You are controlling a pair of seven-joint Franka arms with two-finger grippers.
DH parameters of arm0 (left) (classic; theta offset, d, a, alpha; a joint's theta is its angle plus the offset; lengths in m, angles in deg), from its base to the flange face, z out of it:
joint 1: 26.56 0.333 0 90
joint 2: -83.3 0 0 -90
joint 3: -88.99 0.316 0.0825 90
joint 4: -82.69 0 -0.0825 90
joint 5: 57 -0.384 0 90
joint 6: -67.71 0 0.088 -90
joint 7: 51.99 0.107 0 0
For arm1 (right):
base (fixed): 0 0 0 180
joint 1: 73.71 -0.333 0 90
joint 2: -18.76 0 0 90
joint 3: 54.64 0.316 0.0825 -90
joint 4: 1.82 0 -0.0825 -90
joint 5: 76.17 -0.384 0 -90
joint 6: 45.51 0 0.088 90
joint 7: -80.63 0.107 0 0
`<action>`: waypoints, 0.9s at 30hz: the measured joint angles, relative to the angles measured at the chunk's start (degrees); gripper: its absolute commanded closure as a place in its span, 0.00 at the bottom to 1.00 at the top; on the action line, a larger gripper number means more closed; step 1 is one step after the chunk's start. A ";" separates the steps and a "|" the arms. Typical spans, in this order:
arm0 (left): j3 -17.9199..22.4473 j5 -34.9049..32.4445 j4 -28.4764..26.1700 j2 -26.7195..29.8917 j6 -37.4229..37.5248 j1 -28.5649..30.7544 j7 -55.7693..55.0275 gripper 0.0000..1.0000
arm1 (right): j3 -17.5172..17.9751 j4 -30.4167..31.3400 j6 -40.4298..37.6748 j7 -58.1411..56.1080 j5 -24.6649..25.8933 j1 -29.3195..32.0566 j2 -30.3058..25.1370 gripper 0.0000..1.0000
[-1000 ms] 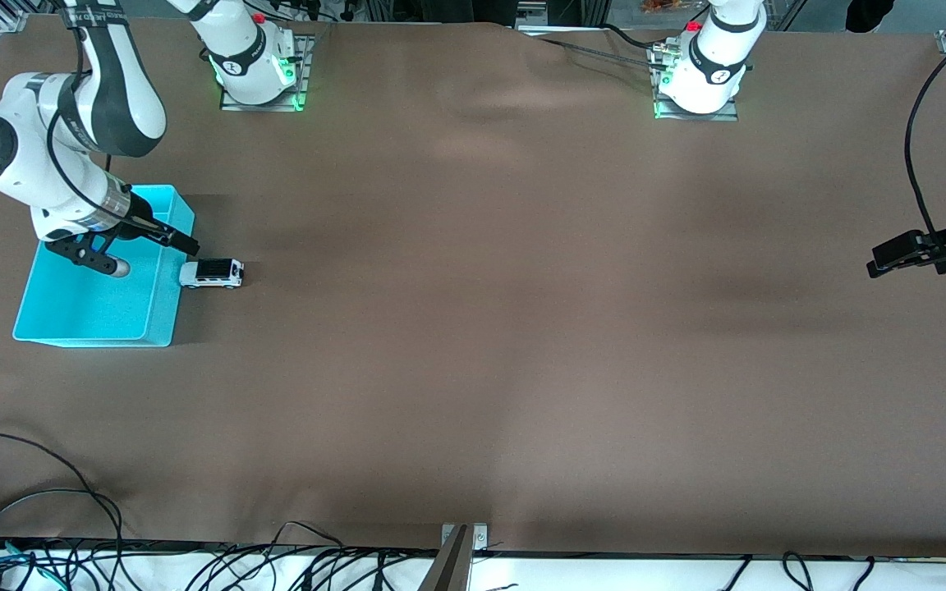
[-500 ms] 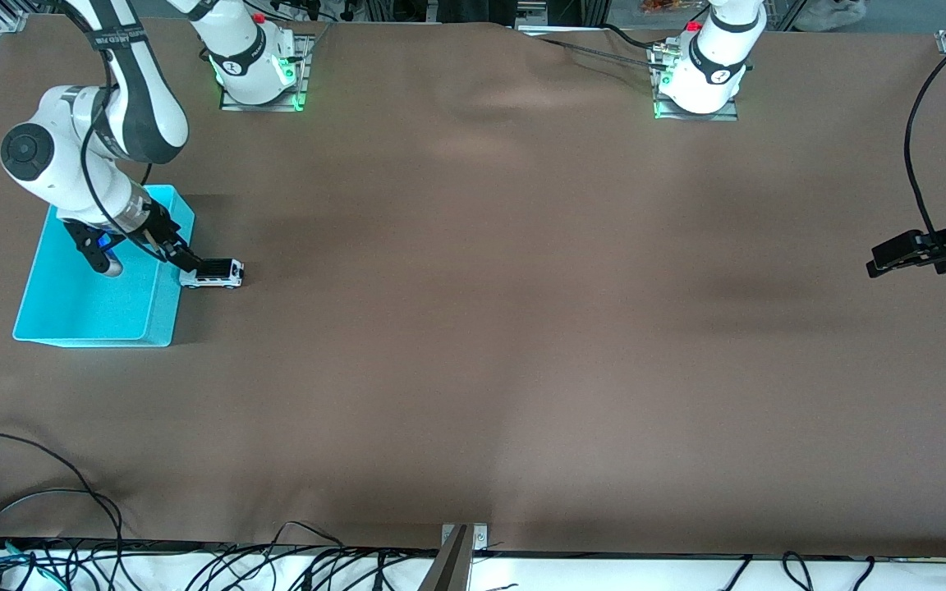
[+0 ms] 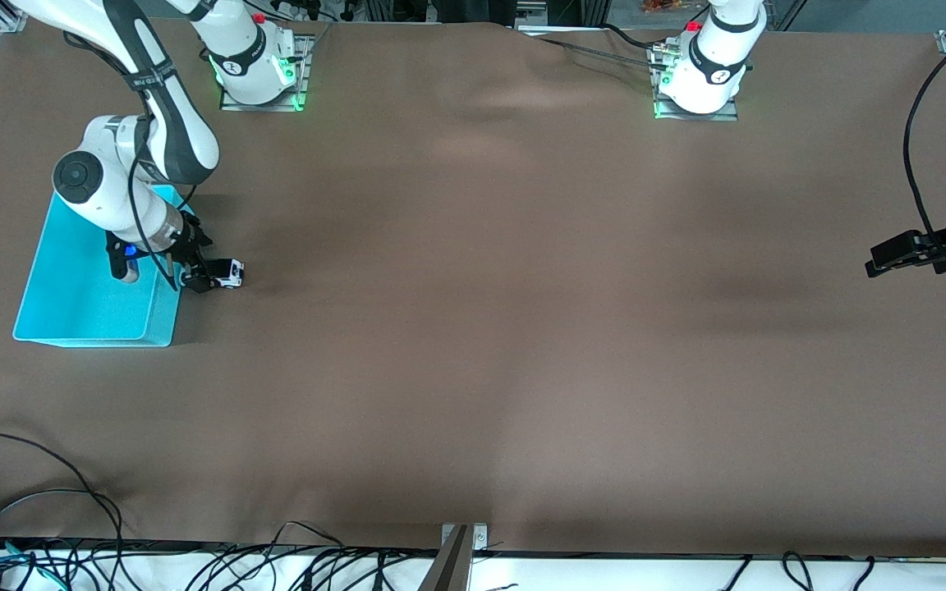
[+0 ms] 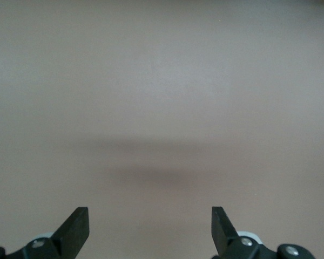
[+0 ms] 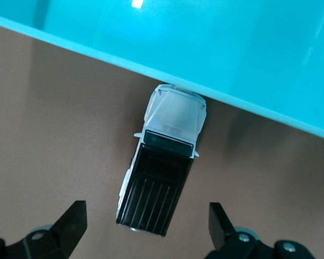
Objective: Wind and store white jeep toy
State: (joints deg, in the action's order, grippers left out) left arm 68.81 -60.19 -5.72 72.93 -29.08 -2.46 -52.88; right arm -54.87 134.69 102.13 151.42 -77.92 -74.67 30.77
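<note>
We see the white jeep toy (image 3: 224, 273) left of centre in the front view, on the brown table (image 3: 522, 345), its nose against the turquoise bin (image 3: 87, 316) in the right wrist view. The right gripper (image 3: 198, 275) sits over it with fingers (image 5: 70, 221) wide, astride its black roof and holding nothing. We judge the grasp is in hand; next the fingers must lower and close on its sides. At the frame's right edge, the left gripper (image 3: 892, 256) waits, wide open over bare table.

Non-task items on the table
Turquoise bin (image 3: 71, 316) at the right arm's end, on brown table cover (image 3: 522, 328); black cables (image 3: 29, 525) along the cover's front-camera edge
</note>
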 measured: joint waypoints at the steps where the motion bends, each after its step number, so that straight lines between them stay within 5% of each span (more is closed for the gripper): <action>1: 0.00 0.00 -0.01 0.00 0.00 0.00 0.00 0.00 | 0.00 -0.01 0.24 0.67 0.00 -0.02 0.26 0.00; 27: -0.02 0.00 -0.01 0.00 0.00 0.00 0.00 0.00 | -0.94 -0.05 1.33 6.46 0.99 0.09 2.98 0.00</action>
State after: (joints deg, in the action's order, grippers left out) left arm 68.79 -60.19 -5.73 72.93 -29.08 -2.46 -52.88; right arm -55.81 134.64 103.46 157.88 -76.92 -74.59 33.75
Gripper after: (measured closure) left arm 0.000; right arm 0.000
